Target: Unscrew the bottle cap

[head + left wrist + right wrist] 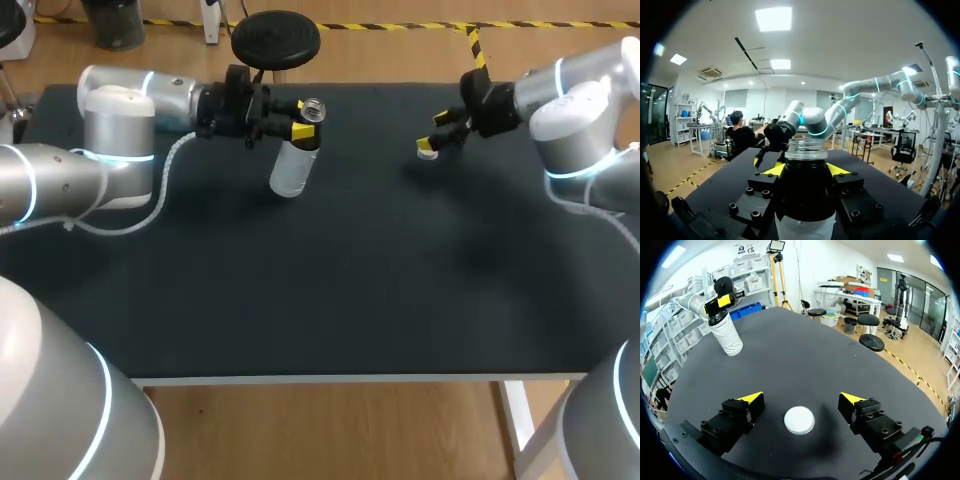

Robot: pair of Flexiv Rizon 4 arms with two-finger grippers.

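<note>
The bottle is clamped in the left gripper, its two yellow tips pressing on the shoulder from both sides, just under the neck. It sits tilted, its uncapped mouth reaching out past the fingertips. The neck is clear and a white label wraps the body below the fingers. Whether there is liquid inside, or whether the base touches the table, I cannot tell

The cap, small, round and white, lies flat on the table directly under the right gripper. That gripper's fingers stand wide apart, with the cap in the gap and touching neither

The table is covered in plain matte black, and the two grippers are well apart on its far half

The left wrist view alone shows the bottle's threaded rim, bare and open, rising between its own tips. The right wrist view alone makes clear that the cap lies free between the spread fingers; the bottle appears there far ahead of that gripper
</note>
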